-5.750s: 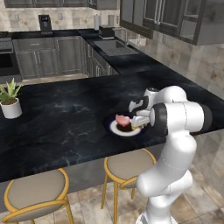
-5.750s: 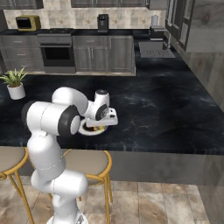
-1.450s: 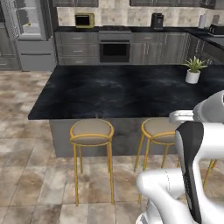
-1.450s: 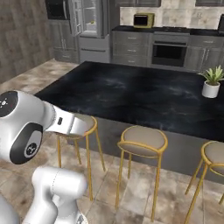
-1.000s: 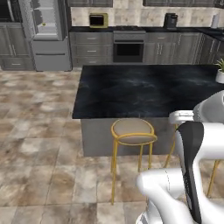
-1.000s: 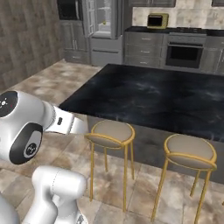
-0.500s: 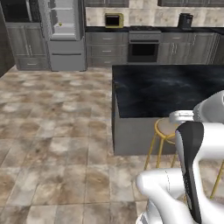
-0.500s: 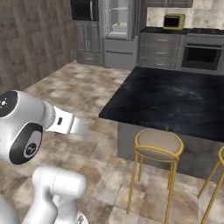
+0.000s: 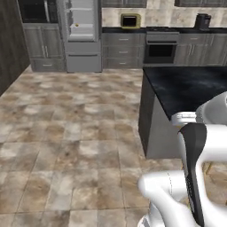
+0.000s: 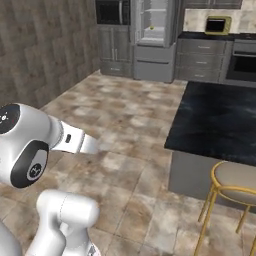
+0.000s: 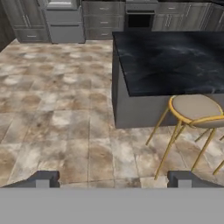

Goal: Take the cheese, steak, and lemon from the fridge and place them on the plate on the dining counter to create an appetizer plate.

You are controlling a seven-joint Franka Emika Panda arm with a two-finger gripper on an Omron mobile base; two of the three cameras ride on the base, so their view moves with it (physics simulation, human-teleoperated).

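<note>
Before us, open tiled floor point(image 11: 65, 113) left of dining counter point(image 11: 175, 61) edge; gripper point(image 11: 113, 179) fingers wide apart, empty.

A gold-legged stool point(image 11: 194, 109) stands on the tiled floor point(image 11: 65, 109) beside the dining counter point(image 11: 170, 61).

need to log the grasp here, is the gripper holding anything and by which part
Nothing is held. In the hand view the two small dark fingers stand wide apart, with only brown stone floor tiles showing between them.
</note>
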